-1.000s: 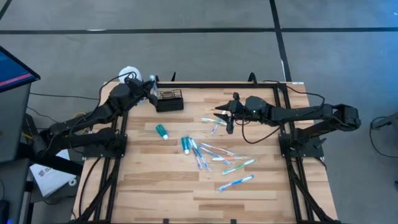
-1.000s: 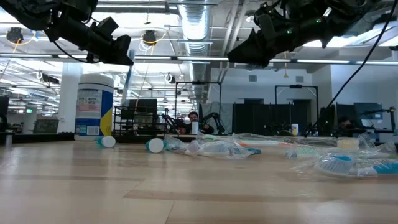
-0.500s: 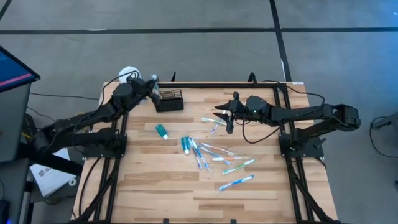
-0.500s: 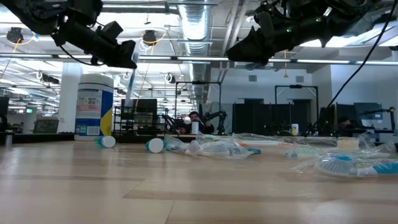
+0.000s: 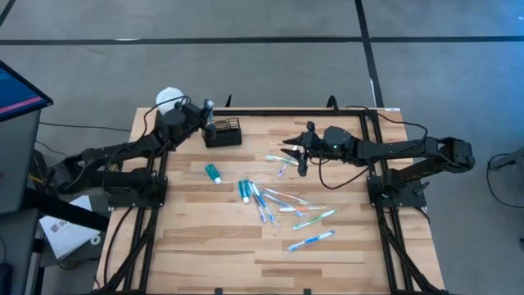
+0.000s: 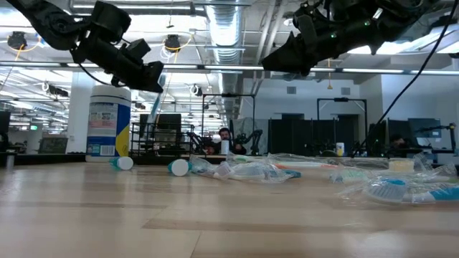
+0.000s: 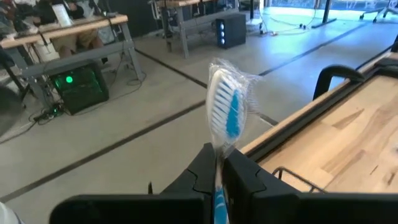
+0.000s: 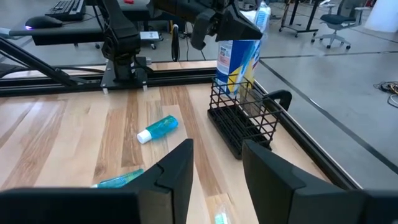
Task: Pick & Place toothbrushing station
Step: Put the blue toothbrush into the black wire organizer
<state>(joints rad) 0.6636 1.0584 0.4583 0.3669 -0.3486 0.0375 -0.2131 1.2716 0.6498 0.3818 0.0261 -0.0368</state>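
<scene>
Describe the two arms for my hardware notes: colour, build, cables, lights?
Both arms are black and jointed, with black cables running along them. The left pincer has two blocky matte-black fingers; the right pincer has broad, flat black ones. Small green lights glow on the right arm's wrist.

I see my right gripper (image 8: 217,165) with fingers parted above the table (image 8: 74,137). The black wire-mesh caddy (image 8: 244,118) stands at the table's edge; a teal tube (image 8: 157,129) lies near it.
</scene>
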